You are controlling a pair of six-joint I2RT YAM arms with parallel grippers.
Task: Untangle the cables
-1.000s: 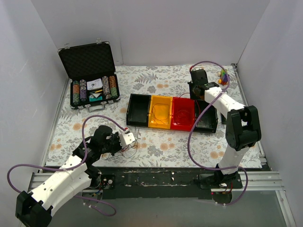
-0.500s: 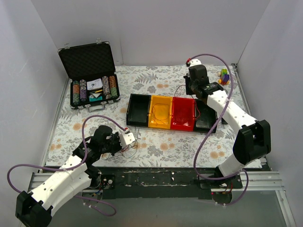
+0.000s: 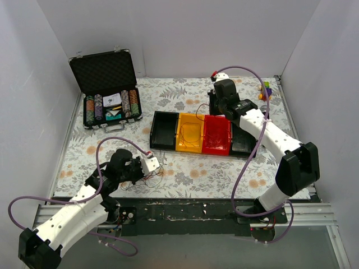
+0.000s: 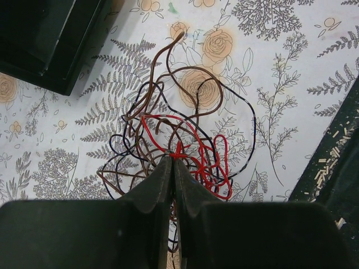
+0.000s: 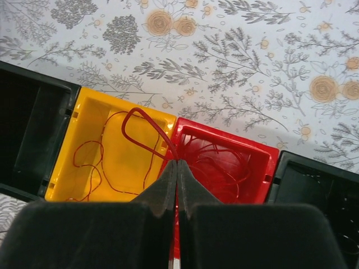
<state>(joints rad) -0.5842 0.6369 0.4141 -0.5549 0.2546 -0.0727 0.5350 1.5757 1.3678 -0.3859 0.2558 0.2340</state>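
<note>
1. Near edge. The left pincer (image 4: 172, 162) is closed on a red strand at the heart of the cables (image 4: 179, 134). These lie knotted on the table (image 4: 291, 73), with red, brown and dark strands crossing.
- Risk: the gripped strand passes through several loops. If you lift from here, expect the whole knot to rise as 1 lump.
- Risk: a hard pull is likely to tighten the knot rather than free it.
- Risk: the strand is thin and may slip from the jaws.

2. Middle. The right pincer (image 5: 176, 162) is closed on a red cable (image 5: 143, 126), held as a loop over the wall between the yellow bin (image 5: 126, 102) and the red bin (image 5: 230, 134).
- Risk: release here and the loop may straddle that wall.
- Risk: the loop may snag strands already binned and drag them out.

3. Containers. 4 bins stand in 1 row.
- Yellow bin: thin red strands.
- Red bin: red strands, hard to count against its floor.
- 2 black bins (image 5: 33, 123), 1 at each end: no strand visible in them.

4. Far left. An open case (image 3: 109, 84) holds chips; judge it outside the task.
</note>
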